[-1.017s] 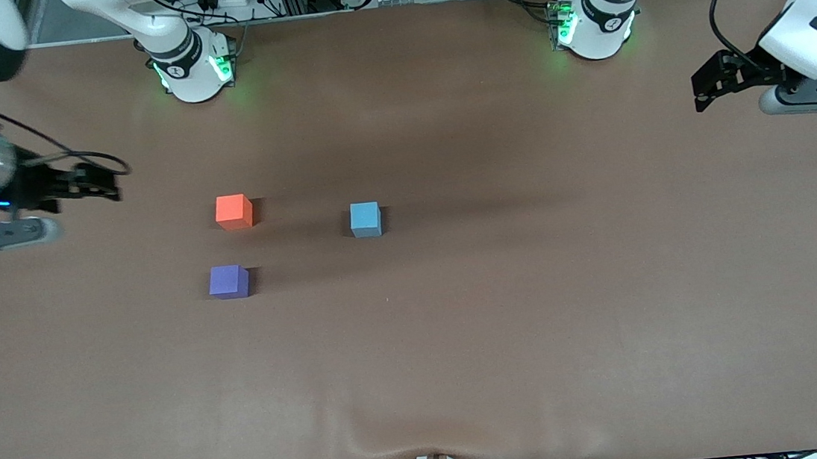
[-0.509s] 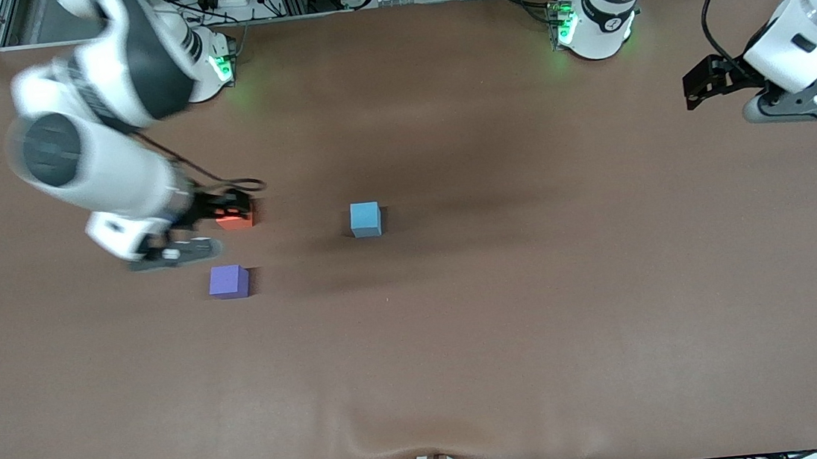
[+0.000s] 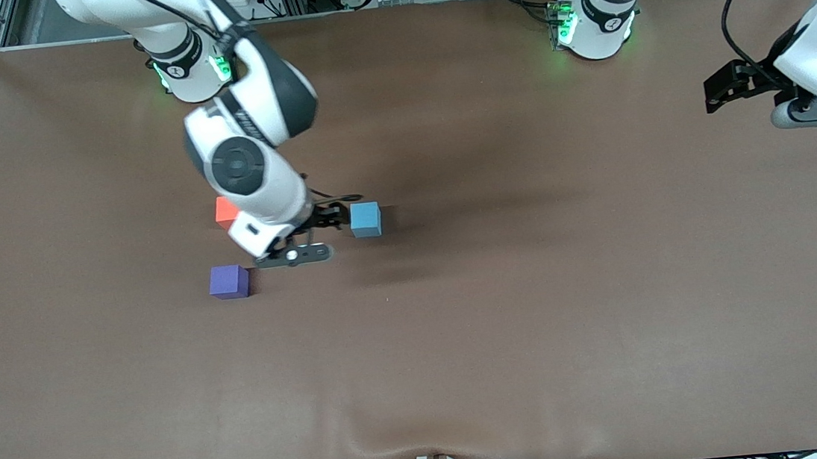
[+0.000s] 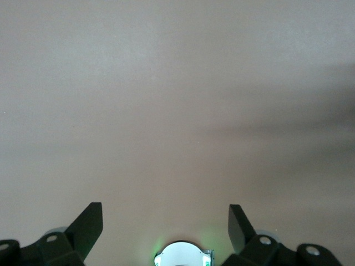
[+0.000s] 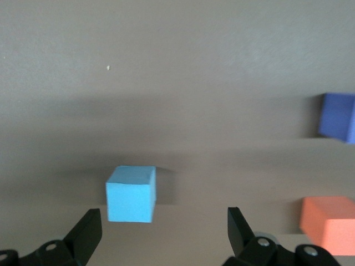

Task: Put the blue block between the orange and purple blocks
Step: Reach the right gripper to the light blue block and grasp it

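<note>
While the right arm reaches out from its base over the middle of the brown table, the right gripper is still well above the table on its way down toward the blue block, on the side toward the right arm's end of the table; its fingers stand spread apart with nothing between them, and in the right wrist view the blue block sits ahead of them, nearer one finger than the other. Taking the blue block as the centre of a clock on the front view, the orange block lies at about nine o'clock, partly hidden by the right arm's wrist, and the purple block at about eight o'clock, nearer the front camera than the orange one. These two are near each other but apart, with bare cloth between them. At the left arm's end of the table the left gripper waits in the air, its fingers wide apart over bare cloth.
</note>
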Tool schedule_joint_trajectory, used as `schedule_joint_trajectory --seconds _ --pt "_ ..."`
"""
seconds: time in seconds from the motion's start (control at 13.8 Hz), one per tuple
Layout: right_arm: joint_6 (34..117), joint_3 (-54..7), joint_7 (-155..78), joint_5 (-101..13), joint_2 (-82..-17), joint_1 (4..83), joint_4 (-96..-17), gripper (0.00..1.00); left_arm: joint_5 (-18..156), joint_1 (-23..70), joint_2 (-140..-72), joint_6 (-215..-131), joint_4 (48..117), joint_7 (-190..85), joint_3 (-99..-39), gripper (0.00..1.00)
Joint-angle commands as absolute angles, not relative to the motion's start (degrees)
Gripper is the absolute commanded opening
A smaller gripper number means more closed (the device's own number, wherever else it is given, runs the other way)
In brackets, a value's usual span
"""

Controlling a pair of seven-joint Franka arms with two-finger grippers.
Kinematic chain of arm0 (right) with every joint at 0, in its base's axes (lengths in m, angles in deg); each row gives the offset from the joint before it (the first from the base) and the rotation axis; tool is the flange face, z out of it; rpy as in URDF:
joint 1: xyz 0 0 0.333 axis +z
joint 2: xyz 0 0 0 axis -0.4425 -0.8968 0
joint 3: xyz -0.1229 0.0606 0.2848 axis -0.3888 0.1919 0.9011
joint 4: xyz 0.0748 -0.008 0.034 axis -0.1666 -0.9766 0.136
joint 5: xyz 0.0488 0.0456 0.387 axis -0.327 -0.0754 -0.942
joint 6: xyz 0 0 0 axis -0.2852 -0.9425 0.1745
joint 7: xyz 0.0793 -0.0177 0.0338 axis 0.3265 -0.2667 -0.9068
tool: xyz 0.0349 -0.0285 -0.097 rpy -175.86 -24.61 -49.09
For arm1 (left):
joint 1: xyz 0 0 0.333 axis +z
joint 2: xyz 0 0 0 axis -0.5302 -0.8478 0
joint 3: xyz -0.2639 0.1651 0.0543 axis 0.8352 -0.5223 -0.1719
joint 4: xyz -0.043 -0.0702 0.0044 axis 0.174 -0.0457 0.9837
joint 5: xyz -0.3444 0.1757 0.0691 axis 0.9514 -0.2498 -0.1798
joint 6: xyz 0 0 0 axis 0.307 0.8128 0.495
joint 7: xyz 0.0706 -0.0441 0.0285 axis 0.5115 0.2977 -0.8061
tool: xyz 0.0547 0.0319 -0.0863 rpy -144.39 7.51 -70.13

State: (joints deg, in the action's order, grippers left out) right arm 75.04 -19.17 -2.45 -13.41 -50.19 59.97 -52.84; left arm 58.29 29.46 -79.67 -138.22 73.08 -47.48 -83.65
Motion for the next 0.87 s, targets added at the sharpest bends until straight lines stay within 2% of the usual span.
schedule_joint_trajectory --seconds 0.0,0.36,0.8 --pt "78.2 -19.8 2.0 -14.1 -50.9 61.9 -54.3 1.0 57.6 30.2 -79.5 -138.2 72.2 -46.5 -83.1 1.0" --pt "93.1 -19.9 5.7 -14.2 -52.1 66.3 -64.2 1.0 57.6 30.2 -79.4 -139.8 72.3 -46.4 -83.1 1.0" --pt "96.0 -19.9 9.6 -14.1 -55.5 68.4 -64.2 1.0 58.5 31.6 -78.7 -140.7 72.2 -47.4 -82.5 1.0"
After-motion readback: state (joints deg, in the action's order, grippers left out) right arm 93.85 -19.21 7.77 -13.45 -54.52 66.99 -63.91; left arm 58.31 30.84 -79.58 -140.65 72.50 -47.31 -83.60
